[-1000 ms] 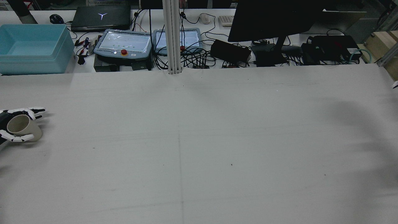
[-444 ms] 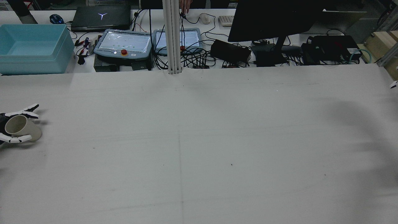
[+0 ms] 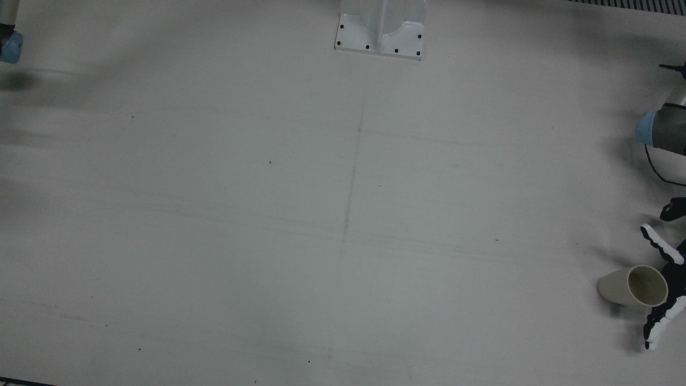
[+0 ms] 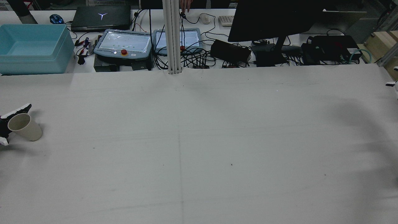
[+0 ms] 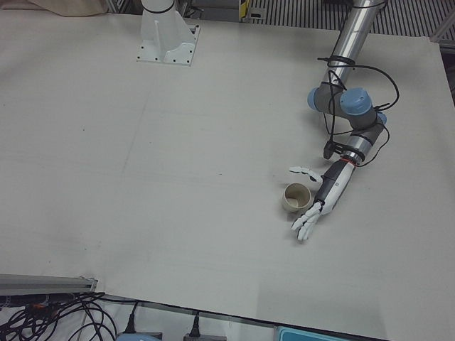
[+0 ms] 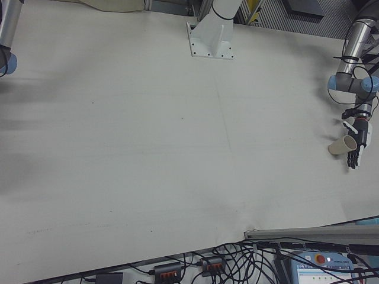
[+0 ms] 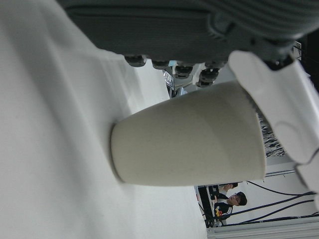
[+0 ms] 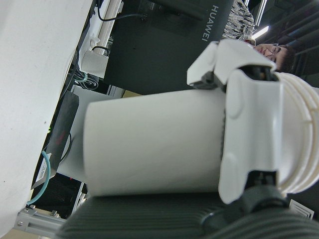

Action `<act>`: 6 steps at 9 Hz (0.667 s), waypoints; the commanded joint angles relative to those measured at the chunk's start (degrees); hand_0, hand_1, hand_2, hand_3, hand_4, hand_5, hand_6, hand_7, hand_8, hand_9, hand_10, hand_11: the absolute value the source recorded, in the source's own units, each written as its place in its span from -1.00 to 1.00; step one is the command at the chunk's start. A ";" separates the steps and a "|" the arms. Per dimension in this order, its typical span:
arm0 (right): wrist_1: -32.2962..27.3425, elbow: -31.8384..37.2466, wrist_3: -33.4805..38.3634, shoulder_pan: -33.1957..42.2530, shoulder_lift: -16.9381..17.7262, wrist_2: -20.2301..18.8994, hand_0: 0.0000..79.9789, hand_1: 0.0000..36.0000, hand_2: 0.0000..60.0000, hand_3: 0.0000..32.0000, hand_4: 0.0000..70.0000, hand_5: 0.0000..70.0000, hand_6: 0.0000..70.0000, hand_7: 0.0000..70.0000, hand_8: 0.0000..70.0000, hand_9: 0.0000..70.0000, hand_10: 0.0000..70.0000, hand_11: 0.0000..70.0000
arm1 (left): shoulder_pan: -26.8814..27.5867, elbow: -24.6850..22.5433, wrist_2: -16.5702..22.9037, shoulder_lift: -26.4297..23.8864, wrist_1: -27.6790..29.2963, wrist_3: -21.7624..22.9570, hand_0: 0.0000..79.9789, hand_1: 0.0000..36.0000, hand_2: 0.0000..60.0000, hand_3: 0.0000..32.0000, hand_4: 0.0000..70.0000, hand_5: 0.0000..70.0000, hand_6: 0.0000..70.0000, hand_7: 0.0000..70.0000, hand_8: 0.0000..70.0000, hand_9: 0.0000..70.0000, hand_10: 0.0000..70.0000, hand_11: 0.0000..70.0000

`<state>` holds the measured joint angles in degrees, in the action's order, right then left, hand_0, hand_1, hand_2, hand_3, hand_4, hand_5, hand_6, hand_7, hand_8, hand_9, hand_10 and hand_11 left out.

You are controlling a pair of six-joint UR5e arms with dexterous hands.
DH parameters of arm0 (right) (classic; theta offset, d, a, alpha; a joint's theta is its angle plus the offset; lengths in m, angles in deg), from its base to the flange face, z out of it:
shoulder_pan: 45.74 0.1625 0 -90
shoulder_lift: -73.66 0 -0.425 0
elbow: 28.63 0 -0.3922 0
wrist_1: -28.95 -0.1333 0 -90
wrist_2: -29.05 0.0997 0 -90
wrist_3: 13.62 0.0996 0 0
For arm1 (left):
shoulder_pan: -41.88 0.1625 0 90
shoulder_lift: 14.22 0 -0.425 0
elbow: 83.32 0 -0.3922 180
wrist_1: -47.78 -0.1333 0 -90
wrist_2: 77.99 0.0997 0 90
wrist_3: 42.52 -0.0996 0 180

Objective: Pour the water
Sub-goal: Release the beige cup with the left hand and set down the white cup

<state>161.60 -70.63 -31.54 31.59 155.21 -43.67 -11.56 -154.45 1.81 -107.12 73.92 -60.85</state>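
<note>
A beige paper cup (image 5: 296, 197) stands upright on the white table near its left-arm edge; it also shows in the rear view (image 4: 25, 127) and the front view (image 3: 632, 287). My left hand (image 5: 325, 193) is open beside it, thumb and fingers (image 5: 308, 224) spread to either side of the cup. The left hand view shows the cup (image 7: 189, 139) close in front of the palm, with one finger (image 7: 279, 99) by its rim. My right hand holds a white cup (image 8: 154, 144) with fingers (image 8: 249, 134) wrapped on it; only a fingertip (image 4: 392, 83) shows at the rear view's right edge.
The camera post's base (image 3: 380, 32) is bolted at the table's robot side. Beyond the far edge are a blue bin (image 4: 31, 48), two teach pendants (image 4: 122, 43), a monitor (image 4: 273, 18) and cables. The right arm's elbow (image 6: 5, 62) hangs over the table's corner.
My left hand's fingers have opened off the beige cup and the hand has drawn back toward the table's edge. The cup stays standing in place.
</note>
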 commanded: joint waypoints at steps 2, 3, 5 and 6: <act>0.33 0.34 -0.37 -2.79 -0.78 1.53 0.32 -0.22 -1.00 -0.99 -1.00 -0.84 -0.75 -1.00 -0.98 -1.00 -1.00 -1.00 | -0.52 0.12 0.00 0.09 0.14 0.05 0.02 -1.00 -1.00 -1.00 -0.63 -1.00 -0.88 -1.00 -1.00 -1.00 -1.00 -1.00; 0.33 0.34 -0.19 -2.88 -0.87 1.53 0.29 -0.27 -1.00 -0.71 -1.00 -0.86 -0.85 -1.00 -1.00 -1.00 -1.00 -1.00 | -0.87 0.12 0.00 0.18 0.32 0.05 0.00 -1.00 -1.00 -1.00 -0.63 -1.00 -0.87 -1.00 -1.00 -1.00 -1.00 -1.00; 0.42 0.25 -0.02 -3.06 -1.83 1.44 0.23 -0.39 -1.00 -0.54 -1.00 -0.89 -0.91 -1.00 -1.00 -1.00 -1.00 -1.00 | -2.36 0.12 0.00 0.18 0.49 0.31 0.00 -1.00 -1.00 -1.00 -0.63 -1.00 -0.87 -1.00 -1.00 -1.00 -1.00 -1.00; 0.60 0.25 -0.01 -3.14 -2.27 1.44 0.22 -0.40 -1.00 -0.26 -1.00 -0.90 -0.96 -1.00 -1.00 -1.00 -1.00 -1.00 | -2.54 0.21 0.00 0.18 0.67 0.48 0.01 -1.00 -1.00 -1.00 -0.62 -1.00 -0.86 -1.00 -1.00 -1.00 -1.00 -1.00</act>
<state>161.95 -70.31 -31.68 28.72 153.90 -42.17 -13.16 -154.31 1.81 -106.97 74.29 -60.69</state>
